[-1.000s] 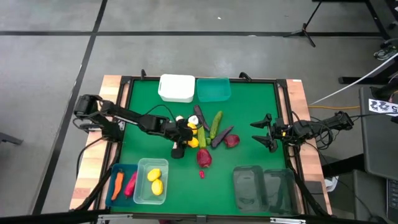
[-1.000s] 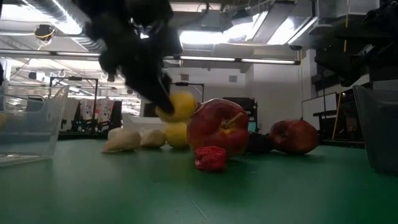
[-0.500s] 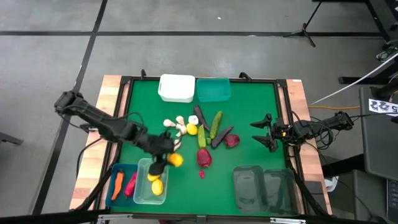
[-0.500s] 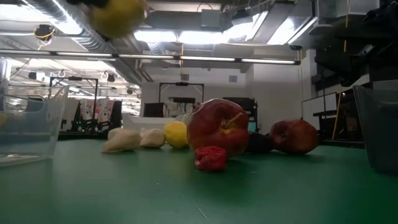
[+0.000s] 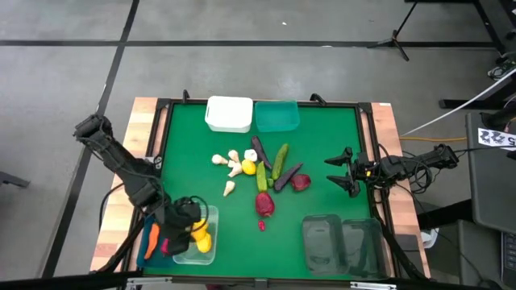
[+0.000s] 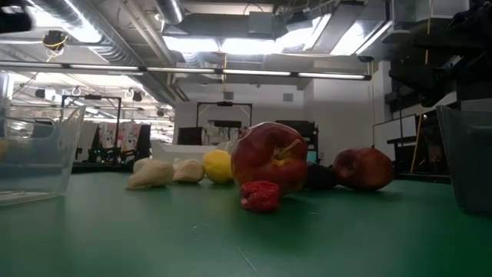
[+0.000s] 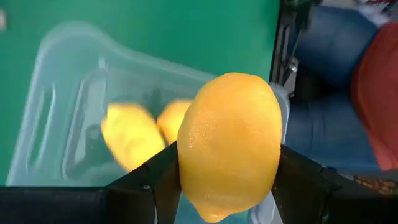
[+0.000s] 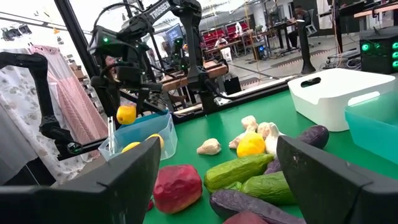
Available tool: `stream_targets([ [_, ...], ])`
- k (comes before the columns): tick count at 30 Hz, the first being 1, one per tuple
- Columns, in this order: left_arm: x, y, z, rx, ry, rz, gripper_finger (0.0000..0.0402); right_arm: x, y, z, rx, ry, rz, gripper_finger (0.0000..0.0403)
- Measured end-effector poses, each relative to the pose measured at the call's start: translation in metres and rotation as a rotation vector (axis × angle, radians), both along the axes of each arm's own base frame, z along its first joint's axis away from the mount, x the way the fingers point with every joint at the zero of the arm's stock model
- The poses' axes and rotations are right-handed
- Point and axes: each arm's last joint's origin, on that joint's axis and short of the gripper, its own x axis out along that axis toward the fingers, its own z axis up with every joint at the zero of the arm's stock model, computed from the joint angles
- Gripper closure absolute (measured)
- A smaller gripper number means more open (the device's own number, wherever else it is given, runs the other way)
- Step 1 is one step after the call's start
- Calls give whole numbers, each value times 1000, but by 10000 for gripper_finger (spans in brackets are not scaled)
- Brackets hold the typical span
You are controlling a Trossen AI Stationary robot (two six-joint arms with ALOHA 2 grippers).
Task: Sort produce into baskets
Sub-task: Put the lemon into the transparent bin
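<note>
above the clear pale green bin (image 5: 196, 235) at the table's near left, the left gripper (image 7: 227, 186) clamps a yellow lemon (image 7: 229, 142). right gripper (image 5: 342, 171) waits near the right edge, jaws wide, holding nothing.

Bright, even overhead light, with soft shadows on your table.

You get ceiling strip lamps (image 6: 231, 71) glaring in the low view; the clear bin (image 6: 34, 150) at the table's edge sits soft, and your left wrist's lemon (image 7: 229, 143) looms sharp.
</note>
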Motion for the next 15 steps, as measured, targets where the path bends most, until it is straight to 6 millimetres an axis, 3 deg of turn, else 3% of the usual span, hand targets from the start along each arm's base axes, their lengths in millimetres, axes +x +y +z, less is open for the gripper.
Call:
stream_targets([
  [8,-16,-1,-6,40,129,72,200,0,0,0,0,0,0,81],
  [15,-14,-1,-5,22,123,98,152,0,0,0,-1,0,0,81],
])
